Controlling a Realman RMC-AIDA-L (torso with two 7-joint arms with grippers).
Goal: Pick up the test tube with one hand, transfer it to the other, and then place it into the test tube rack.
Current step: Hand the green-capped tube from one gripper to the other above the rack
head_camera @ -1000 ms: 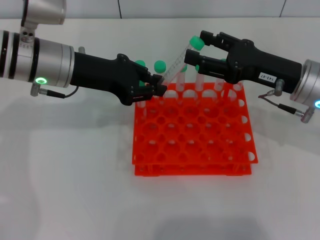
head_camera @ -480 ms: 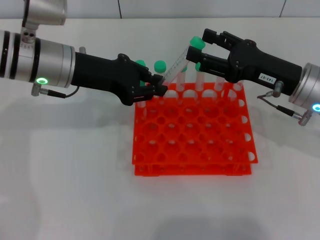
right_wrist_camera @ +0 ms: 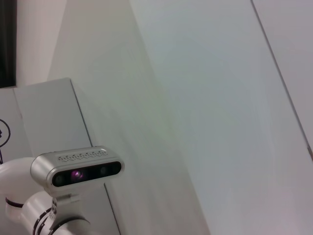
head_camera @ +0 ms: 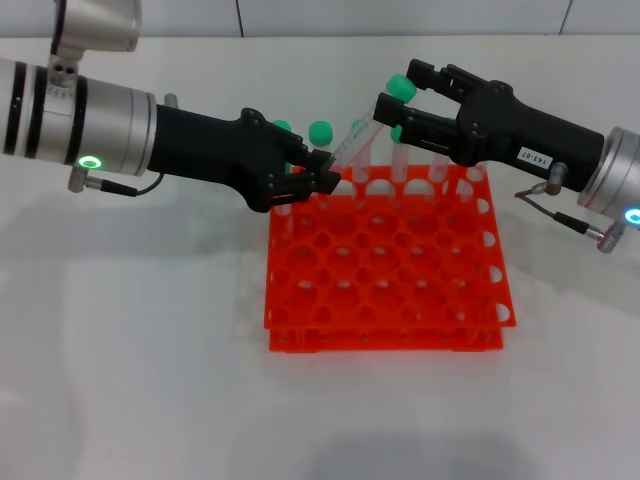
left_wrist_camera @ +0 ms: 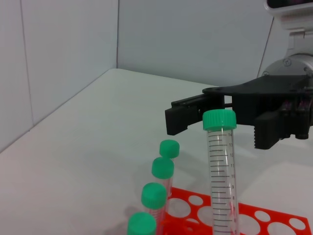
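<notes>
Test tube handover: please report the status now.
Left end effector shut on test tube lower end, above test tube rack. Right end effector open at its green cap. Cap between its fingers.

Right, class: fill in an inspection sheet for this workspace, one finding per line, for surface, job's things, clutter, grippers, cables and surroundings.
Surface: white table, plain.
Job's things: test tube tilted over the rack's far-left corner, held at its lower end; orange test tube rack flat on the table; other green-capped tubes standing in its far row.
Clutter: nothing seen.
Grippers: left gripper shut on the tube; right gripper open at the cap.
Cables: thin black cable at the right wrist.
Surroundings: pale wall panels.
</notes>
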